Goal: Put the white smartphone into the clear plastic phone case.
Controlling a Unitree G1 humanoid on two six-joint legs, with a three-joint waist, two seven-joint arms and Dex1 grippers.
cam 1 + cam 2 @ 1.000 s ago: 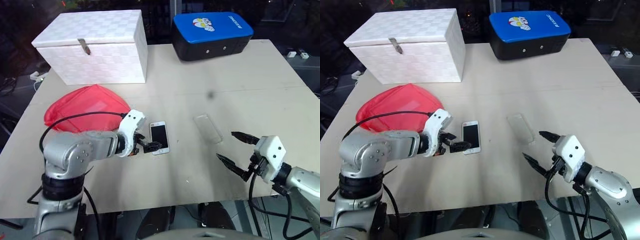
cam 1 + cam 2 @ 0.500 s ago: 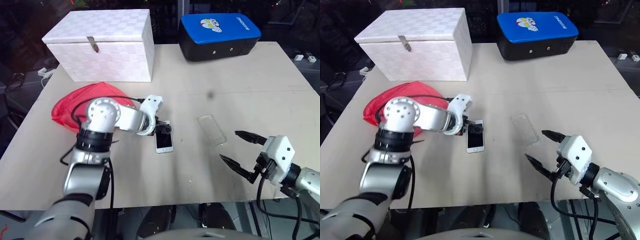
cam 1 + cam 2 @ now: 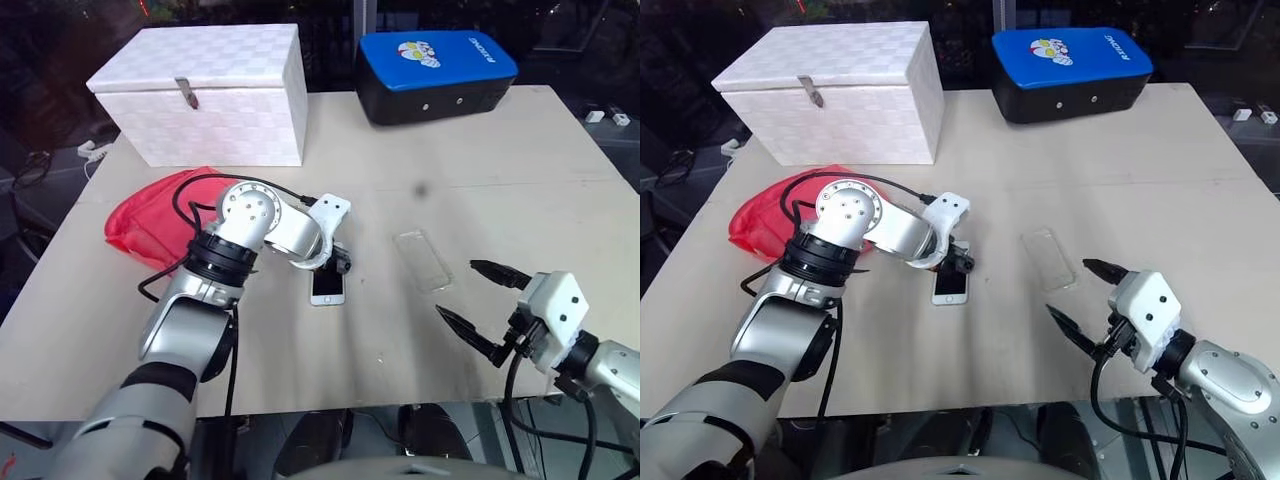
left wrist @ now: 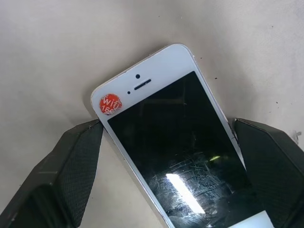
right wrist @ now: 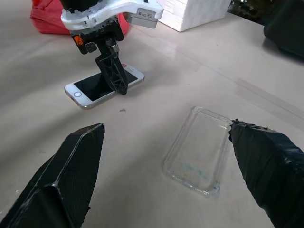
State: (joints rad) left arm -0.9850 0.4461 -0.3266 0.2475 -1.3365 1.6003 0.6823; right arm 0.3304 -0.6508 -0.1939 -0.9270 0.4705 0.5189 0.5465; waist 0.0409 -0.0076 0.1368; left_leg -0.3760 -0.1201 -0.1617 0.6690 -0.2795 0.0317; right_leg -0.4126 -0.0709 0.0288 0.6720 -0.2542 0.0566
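Lying flat and face up on the table, near its middle: the phone, slim, rigid, glossy, likely light and slick on glass and edges, with a round red sticker at the earpiece corner. Probably best taken by the two long edges, near mid-length, so as not to pivot or slip; a pinch across the screen risks skating off. Just to the right of it, apart and also flat: the clear case, open side apparently up, thin and likely springy, easy to shove along the table and liable to flex if squeezed. Probably in need of bracing while the phone is pressed in, one corner first. Left gripper poised over the far end of the phone, pointing steeply down, forearm reaching in from the left over the red bag. Fingers spread wide, one pad on each long side of the phone, straddling it, nothing gripped; contact with the edges cannot be told. Right gripper low over the near right part of the table, aimed roughly level toward the case, fingers wide apart, empty, well short of the case. At the far edge, a white woven box and a blue-topped case, both well apart from the work.
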